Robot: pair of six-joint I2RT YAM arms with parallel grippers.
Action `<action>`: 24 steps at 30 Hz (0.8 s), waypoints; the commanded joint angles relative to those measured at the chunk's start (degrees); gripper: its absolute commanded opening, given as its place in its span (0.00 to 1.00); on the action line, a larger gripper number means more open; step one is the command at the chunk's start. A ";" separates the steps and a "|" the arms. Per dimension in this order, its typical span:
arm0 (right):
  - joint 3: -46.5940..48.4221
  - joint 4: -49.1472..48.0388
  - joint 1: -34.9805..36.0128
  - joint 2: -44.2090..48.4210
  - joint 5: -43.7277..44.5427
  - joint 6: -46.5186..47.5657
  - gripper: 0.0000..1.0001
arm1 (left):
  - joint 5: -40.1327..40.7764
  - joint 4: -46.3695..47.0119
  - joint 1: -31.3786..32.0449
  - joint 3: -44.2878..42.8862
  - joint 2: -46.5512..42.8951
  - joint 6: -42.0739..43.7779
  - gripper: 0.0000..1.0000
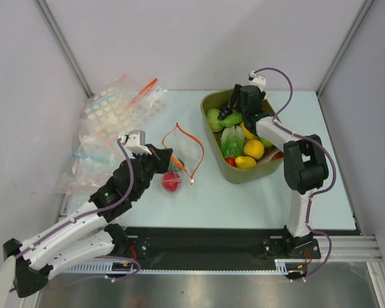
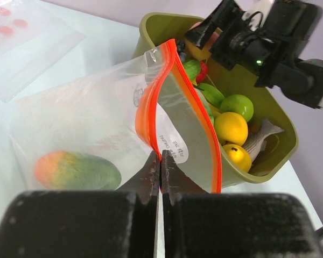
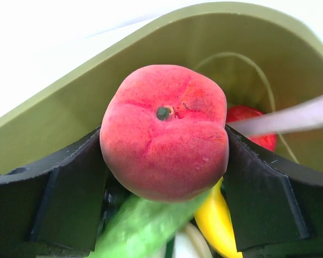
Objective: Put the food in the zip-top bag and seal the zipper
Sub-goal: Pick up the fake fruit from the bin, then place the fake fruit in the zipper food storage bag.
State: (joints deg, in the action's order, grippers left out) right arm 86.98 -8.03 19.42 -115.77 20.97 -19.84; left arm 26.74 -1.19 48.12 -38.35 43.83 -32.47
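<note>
– What's the biggest thing on your pale, smooth table (image 1: 244,205)?
– The olive-green rectangular plastic tub (image 1: 256,174), toward the far right corner, heaped with glossy toy fruit and vegetables (image 1: 253,149).
– And the bag?
– Your clear thin zip-top bag (image 2: 91,102) lies left of the tub, nearer the table's middle. It is crinkled, with its mouth gaping toward the tub. A smooth orange-and-green toy mango (image 2: 75,169) lies inside it.
– The claws?
– Your left gripper (image 2: 160,158) is pressed together, pinching the bag's red-orange zipper strip (image 2: 142,113) at the near lip. The other lip arcs away, apart from it. Your right gripper (image 1: 231,109) is down in the tub's far end. Its black fingers (image 3: 70,188) are against both sides of a round, matte red peach (image 3: 164,129), which sits above a green pod (image 3: 145,226).
</note>
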 commanded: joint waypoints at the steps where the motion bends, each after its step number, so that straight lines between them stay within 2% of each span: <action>1: -2.16 -2.87 0.18 8.88 -2.86 2.43 0.51 | -0.64 1.63 -0.31 -1.99 0.46 0.65 0.00; 2: -3.12 -2.95 0.35 10.02 -4.08 2.35 0.50 | -0.73 1.63 -0.31 -2.08 0.46 0.57 0.00; 3: -6.70 -3.65 1.40 16.30 -5.14 1.65 0.50 | -0.73 1.63 -0.31 -2.17 0.81 0.65 0.00; 6: -10.50 -3.92 1.93 19.51 -6.82 1.03 0.50 | -1.08 1.63 -0.31 -2.26 1.25 0.57 0.00; 9: -15.16 -3.13 3.86 26.54 -9.19 0.59 0.50 | -1.69 1.63 -0.31 -2.17 1.61 0.48 0.00; 18: -33.86 -6.82 15.37 47.89 -15.08 0.59 0.48 | -4.06 2.68 -0.31 -1.20 1.69 0.65 0.00; 24: -44.96 -14.20 21.53 58.70 -22.53 0.23 0.43 | -6.86 4.00 -0.31 -1.11 3.10 1.70 0.00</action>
State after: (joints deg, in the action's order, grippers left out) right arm 45.01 -15.84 39.00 -61.25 3.84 -19.88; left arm 22.94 -0.84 48.12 -38.37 46.17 -32.36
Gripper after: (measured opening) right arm 0.791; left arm 0.009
